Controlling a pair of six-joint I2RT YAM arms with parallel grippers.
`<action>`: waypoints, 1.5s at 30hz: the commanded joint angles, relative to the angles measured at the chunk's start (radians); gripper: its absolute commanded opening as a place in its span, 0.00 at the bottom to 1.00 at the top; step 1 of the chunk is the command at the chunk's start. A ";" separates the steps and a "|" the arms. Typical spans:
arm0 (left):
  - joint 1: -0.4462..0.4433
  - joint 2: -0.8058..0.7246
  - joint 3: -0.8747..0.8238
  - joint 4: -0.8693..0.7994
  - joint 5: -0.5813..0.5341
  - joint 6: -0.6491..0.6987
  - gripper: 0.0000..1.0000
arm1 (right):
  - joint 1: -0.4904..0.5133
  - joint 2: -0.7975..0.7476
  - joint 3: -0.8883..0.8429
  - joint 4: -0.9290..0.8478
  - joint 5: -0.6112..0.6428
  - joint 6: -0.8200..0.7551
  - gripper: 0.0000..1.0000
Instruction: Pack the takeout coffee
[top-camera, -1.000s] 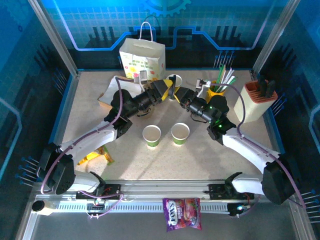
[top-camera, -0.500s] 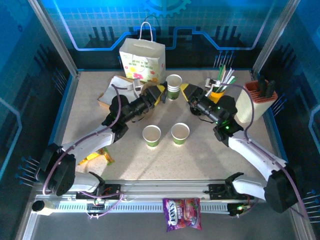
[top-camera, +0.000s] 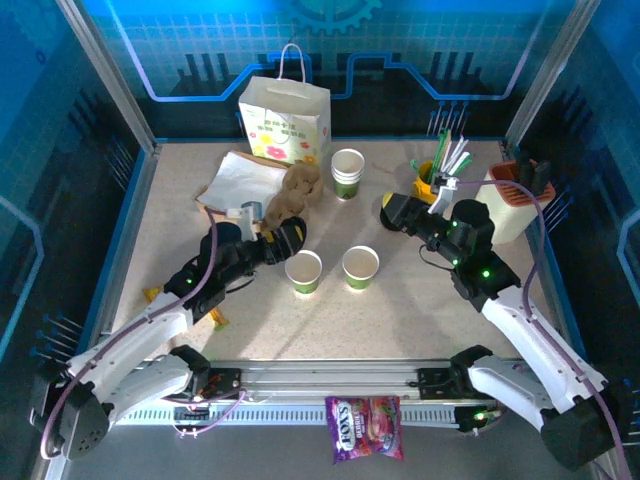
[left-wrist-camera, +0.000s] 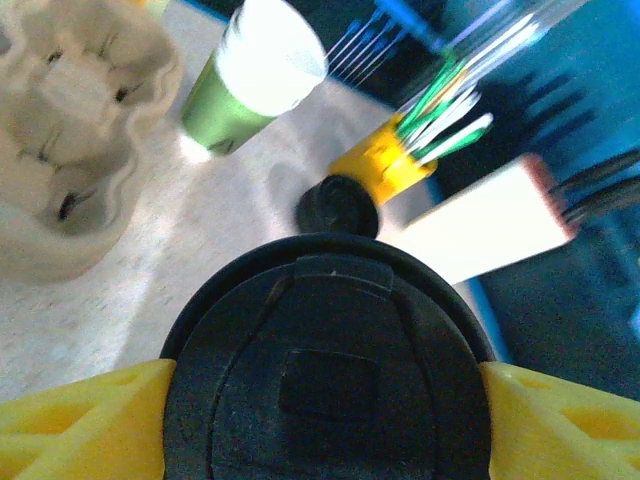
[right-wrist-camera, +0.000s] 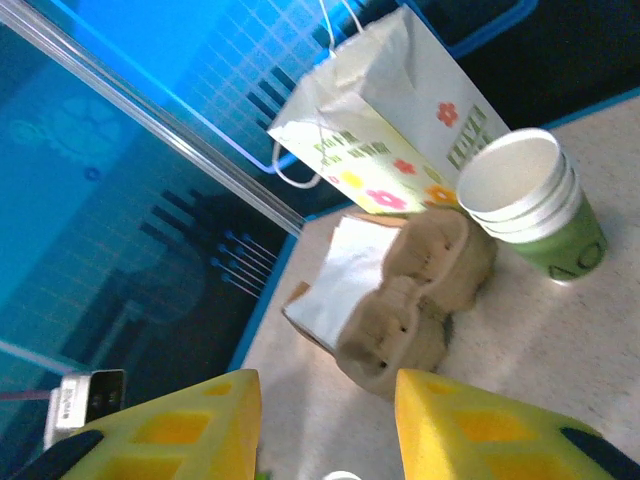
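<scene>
While your left gripper clamps a black lid just upper left of one open-topped paper cup, its twin beside it mid-frame, your right gripper stands part-open, empty.
</scene>
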 joint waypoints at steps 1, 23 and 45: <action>-0.054 0.051 0.069 -0.243 -0.096 0.190 0.77 | 0.000 0.023 0.016 -0.048 0.011 -0.059 0.41; -0.197 0.284 0.233 -0.363 -0.293 0.375 0.85 | -0.002 0.060 -0.031 0.002 -0.009 -0.047 0.43; 0.083 0.044 0.024 -0.372 -0.131 0.164 0.81 | 0.234 0.341 0.209 -0.299 0.080 -0.399 0.51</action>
